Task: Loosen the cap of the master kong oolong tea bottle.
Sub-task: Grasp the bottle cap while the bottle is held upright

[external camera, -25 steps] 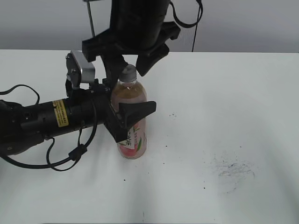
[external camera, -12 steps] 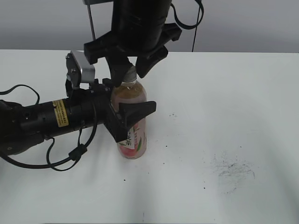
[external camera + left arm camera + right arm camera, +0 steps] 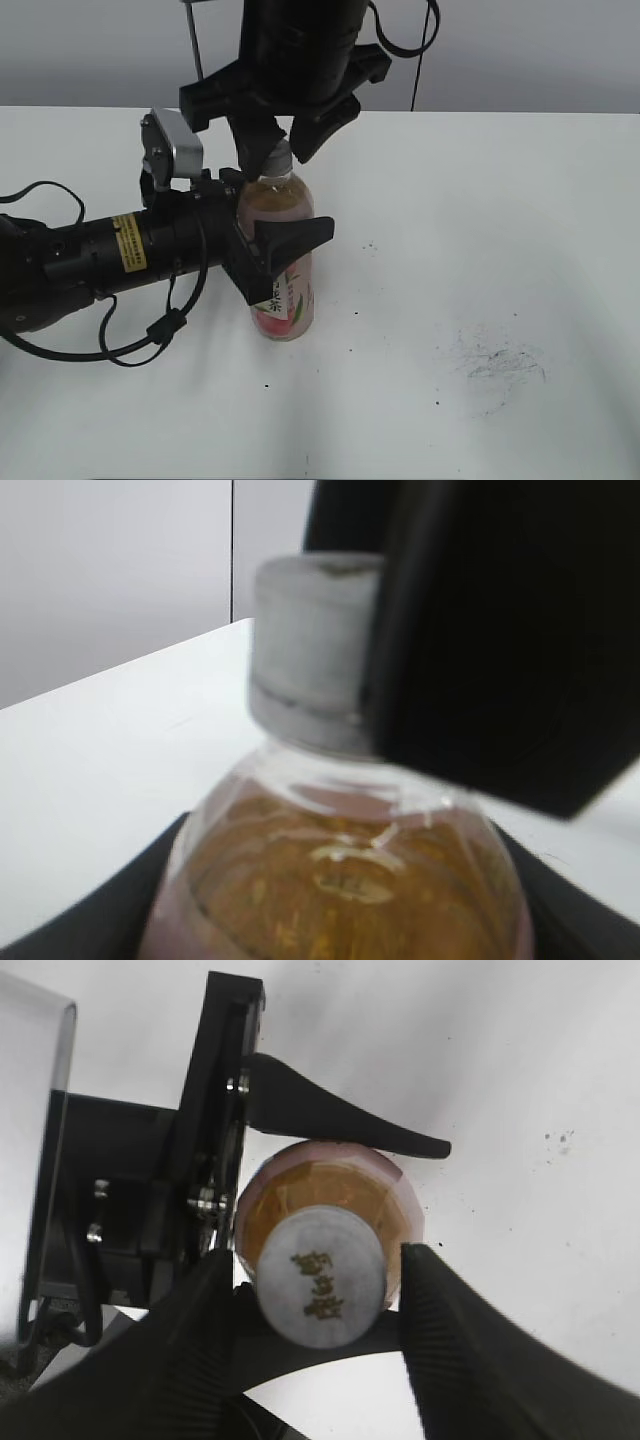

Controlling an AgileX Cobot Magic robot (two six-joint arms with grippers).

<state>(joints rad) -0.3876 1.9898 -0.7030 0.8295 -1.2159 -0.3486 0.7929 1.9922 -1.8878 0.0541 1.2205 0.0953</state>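
Over the last second the right gripper [image 3: 283, 150] has drawn its two black fingers closer together around the cap, and almost nothing has shifted in the final half second. Landmark for everything is the master kong oolong tea bottle [image 3: 283, 262], which stands upright on the white table [image 3: 480, 230], left of the table's middle in the exterior view. From the left of the bottle, the left arm lies low along the table and its left gripper [image 3: 270, 255] is clamped across the bottle's body, one black finger in front of the pink label and the other behind. Directly above the bottle hangs the right arm, pointing straight down. In the right wrist view the cap [image 3: 321, 1275] sits between the right gripper's [image 3: 320, 1295] fingers; the left finger [image 3: 205, 1340] appears to press its side, while the right finger [image 3: 450, 1340] stands just beside it, and contact there cannot be told. From the left wrist camera the grey-white ribbed cap [image 3: 312, 650] appears blurred, with a black finger [image 3: 510, 640] against its right side and pale amber tea [image 3: 345, 880] filling the shoulder below. To the right of the bottle, well apart, a patch of faint scuff marks [image 3: 497, 362] soils the table.
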